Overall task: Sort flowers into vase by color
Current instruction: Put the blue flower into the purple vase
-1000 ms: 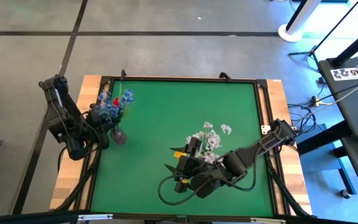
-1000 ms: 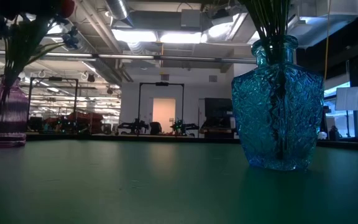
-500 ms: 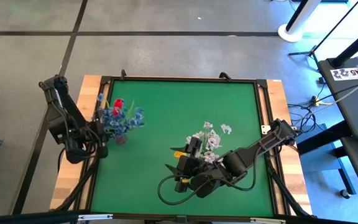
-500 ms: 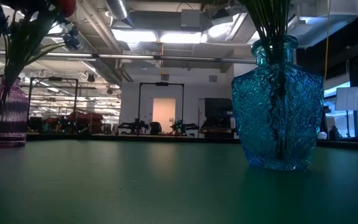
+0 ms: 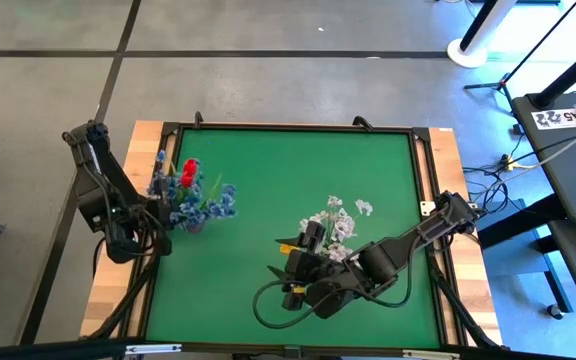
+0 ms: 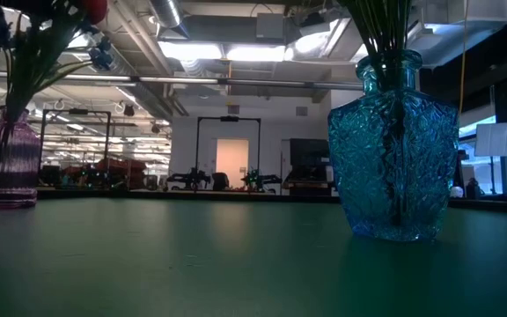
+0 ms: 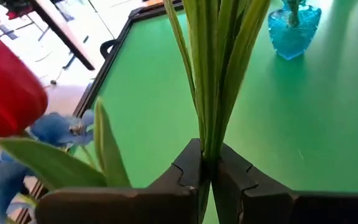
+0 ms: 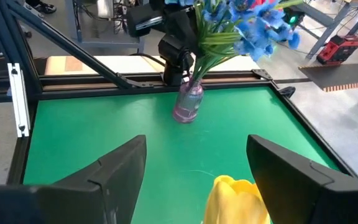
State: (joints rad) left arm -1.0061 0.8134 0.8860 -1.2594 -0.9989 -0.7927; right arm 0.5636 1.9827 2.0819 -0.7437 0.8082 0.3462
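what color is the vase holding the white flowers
Blue textured glass vase, clearest in the low view.

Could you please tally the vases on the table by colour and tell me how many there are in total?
Purple vase: 1, holding the blue and red flowers
Blue glass vase: 1, holding the white flowers
Total: 2 vases
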